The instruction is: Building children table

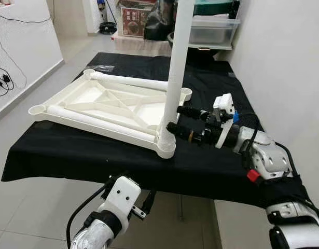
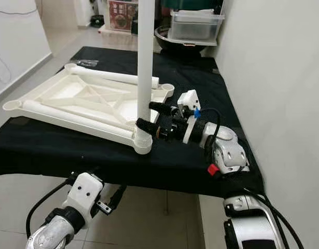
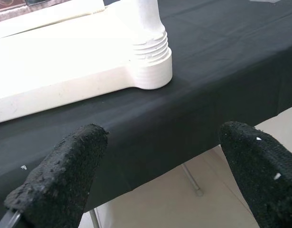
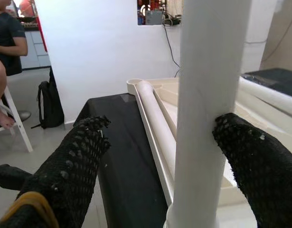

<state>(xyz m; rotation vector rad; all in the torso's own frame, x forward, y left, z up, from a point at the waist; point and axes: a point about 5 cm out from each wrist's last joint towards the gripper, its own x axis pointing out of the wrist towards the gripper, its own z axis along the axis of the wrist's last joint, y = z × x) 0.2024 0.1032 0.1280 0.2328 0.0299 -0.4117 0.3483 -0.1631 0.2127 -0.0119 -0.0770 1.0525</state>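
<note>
**Inspector:** Location of table top (image 1: 97, 101)?

**Assistant:** Found upside down on black cloth (image 1: 71, 155), ribbed underside up, sitting towards the near edge of the covered surface.

**Inspector:** Legs?

**Assistant:** Counted three. Upright leg (image 1: 179, 62) seated in near right corner socket (image 1: 167, 148), standing vertical, with thread rings visible at the base in the left wrist view. First loose leg (image 1: 130, 80) lying along the far edge of the underside. Second loose leg (image 1: 97, 122) lying along the near edge, ending close to the occupied socket.

**Inspector:** Right gripper (image 1: 175, 119)?

**Assistant:** Reaching in level from the right, straddling the upright leg just above the socket. Not clamped: one of the fingers (image 4: 250, 156) touching the leg, the other standing off with a clear gap.

**Inspector:** Left gripper (image 3: 160, 156)?

**Assistant:** Held low, in front of and below the near edge of the cloth, aimed at the occupied socket. Spread wide, holding nothing.

**Inspector:** Surroundings?

**Assistant:** Clear storage box (image 1: 211, 28) beyond the far end. White wall close on the right. Seated person (image 4: 5, 42) off to the side in the right wrist view, dark backpack (image 4: 48, 107) leaning on a wall nearby.
</note>
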